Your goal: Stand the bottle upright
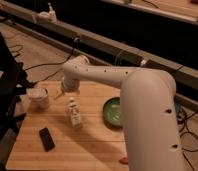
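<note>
Gripper: the gripper (66, 91) hangs at the end of the white arm, left of centre in the frame and above the far part of the wooden table (92, 146).
Claw state: it is apart; it looks to hold nothing.
Bottle place: the bottle (74, 113) is on the table near the middle of the frame, between the white cup (38, 98) and the green bowl (112, 111).
Direction from claw: the bottle sits just below the gripper and a little to its right, apparently apart from it.
Long axis: close to vertical with the cap on top, so it looks to be standing already.
Nearer arm: only one arm.
Count: one bottle, one cup, one bowl, one black slab (47, 138), and one small red object (123, 160) at the bottom edge.
</note>
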Controlling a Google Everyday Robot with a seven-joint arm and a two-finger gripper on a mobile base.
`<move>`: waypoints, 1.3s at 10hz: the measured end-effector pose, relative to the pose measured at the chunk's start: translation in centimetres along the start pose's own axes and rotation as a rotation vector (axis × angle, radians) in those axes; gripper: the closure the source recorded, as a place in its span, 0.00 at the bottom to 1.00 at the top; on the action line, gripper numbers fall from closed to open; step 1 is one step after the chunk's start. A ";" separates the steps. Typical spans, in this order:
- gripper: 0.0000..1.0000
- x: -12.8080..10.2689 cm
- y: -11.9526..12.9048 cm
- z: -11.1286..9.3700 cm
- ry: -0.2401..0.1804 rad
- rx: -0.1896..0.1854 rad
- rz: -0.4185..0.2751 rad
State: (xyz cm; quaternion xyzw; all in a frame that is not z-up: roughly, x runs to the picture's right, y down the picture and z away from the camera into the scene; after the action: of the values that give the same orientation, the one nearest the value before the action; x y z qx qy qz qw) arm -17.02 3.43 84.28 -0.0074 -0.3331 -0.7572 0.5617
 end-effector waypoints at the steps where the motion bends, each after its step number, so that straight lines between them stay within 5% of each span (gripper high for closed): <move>1: 0.20 0.0 0.0 0.0 0.000 0.000 0.000; 5: 0.20 0.4 1.9 1.1 0.012 -0.005 0.048; 13: 0.20 0.3 4.0 5.1 0.011 0.059 0.113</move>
State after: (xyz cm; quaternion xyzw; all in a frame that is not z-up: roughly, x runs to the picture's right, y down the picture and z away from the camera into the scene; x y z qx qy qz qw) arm -15.56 5.18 90.41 -0.0054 -0.3513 -0.7140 0.6056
